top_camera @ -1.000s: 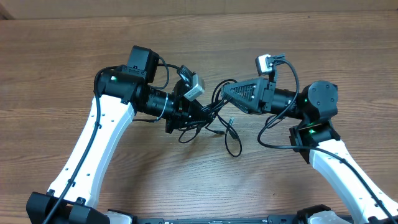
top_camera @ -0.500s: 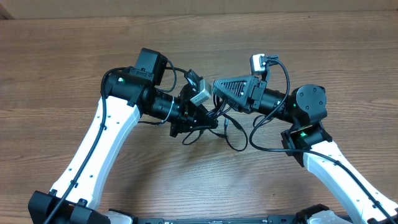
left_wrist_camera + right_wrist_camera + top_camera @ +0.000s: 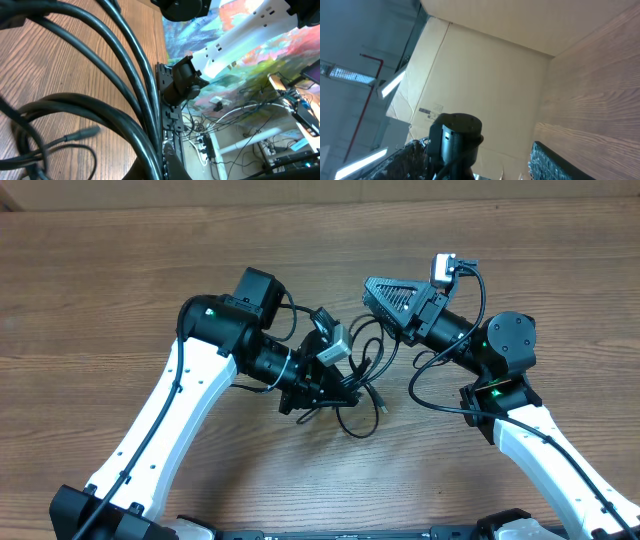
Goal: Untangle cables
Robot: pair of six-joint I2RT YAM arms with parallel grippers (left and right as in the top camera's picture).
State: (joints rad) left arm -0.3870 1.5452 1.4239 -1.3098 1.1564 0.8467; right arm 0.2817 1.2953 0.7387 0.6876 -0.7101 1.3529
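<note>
left end effector (image 3: pixel 322 388): clenched on the cables. In the left wrist view the cords all run down into the grip at the bottom edge, so I can't see the pads themselves.
cables (image 3: pixel 348 380): thin black cords bunched right at the left end effector's tip, roughly mid-tabletop between the two arms. One loose loop droops out toward the near edge.
cables up close (image 3: pixel 125 65): several strands cross the left wrist view from top left to bottom centre, and a loop curls at the left.
plug end (image 3: pixel 82 133): small dark tip on a thin cord, hanging above the wood under the strands.
right end effector (image 3: pixel 385 292): released and empty – up and to the right of the bundle, near it but not touching any cord.
right fingers (image 3: pixel 552 162): only the dark textured tips show, one at each lower corner of the right wrist view, with a wide gap between them.
tabletop (image 3: pixel 120 280): plain wood grain.
cardboard wall (image 3: pixel 490 85): tan sheet standing at the tabletop's far edge – the right wrist camera looks straight at it.
</note>
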